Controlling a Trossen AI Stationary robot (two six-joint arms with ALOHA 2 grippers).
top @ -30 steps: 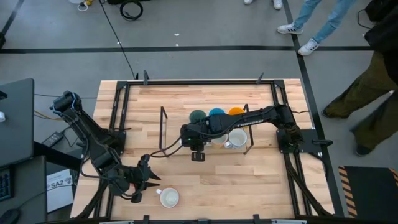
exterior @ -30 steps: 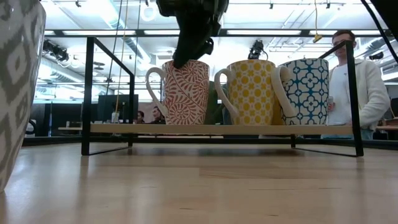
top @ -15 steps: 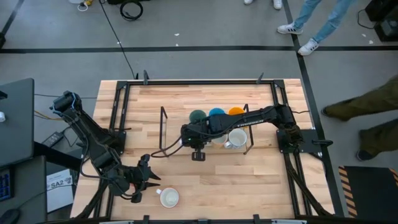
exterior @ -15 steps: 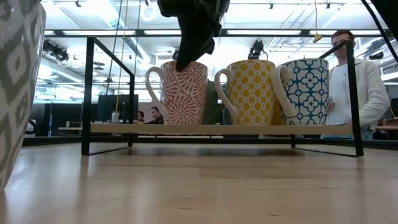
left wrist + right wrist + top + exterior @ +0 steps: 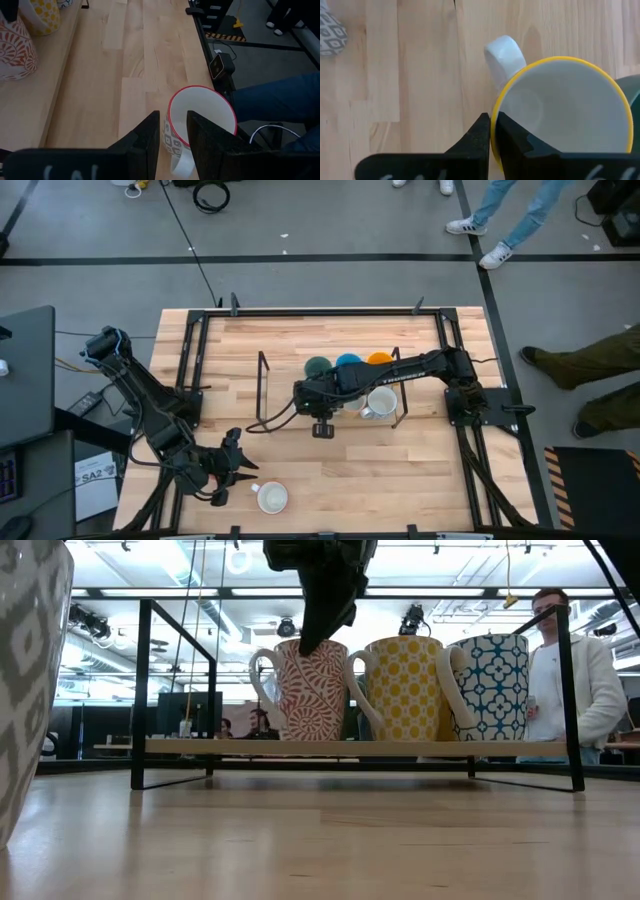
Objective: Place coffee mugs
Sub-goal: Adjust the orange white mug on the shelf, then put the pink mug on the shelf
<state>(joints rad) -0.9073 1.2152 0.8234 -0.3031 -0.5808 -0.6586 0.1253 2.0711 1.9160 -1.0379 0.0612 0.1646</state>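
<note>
A pink-and-white patterned mug (image 5: 305, 690) stands on the rack's wooden shelf (image 5: 200, 747), next to a yellow-dotted mug (image 5: 405, 688) and a blue-patterned mug (image 5: 495, 687). My right gripper (image 5: 312, 640) comes down on the pink mug's rim and is shut on it. In the high view, dark green (image 5: 318, 366), blue (image 5: 348, 361), orange (image 5: 379, 359) and white (image 5: 381, 402) mugs sit beside the right arm. My left gripper (image 5: 174, 135) is open near the table's near-left corner. It stands just short of a grey-patterned, red-rimmed mug (image 5: 200, 117), which stands on the table. My right gripper pinches the pink mug's rim (image 5: 493, 117), a little round from the handle (image 5: 505, 52), with one finger inside the mug and one outside. The fingers come from above, pointing down. The mug is upright with its base on the shelf.
The rack is a black wire frame (image 5: 262, 380) around the shelf, mid-table. The table has black rails along its sides (image 5: 190, 350). A person's legs (image 5: 590, 365) are beside the right edge, and another person (image 5: 570, 670) stands beyond the far side. Bare wood lies between the rack and the near edge.
My right gripper has moved a little toward the table's right, and has closed on the pink mug's rim. The mug has slid along the shelf toward the yellow-dotted mug, closing the gap between them.
</note>
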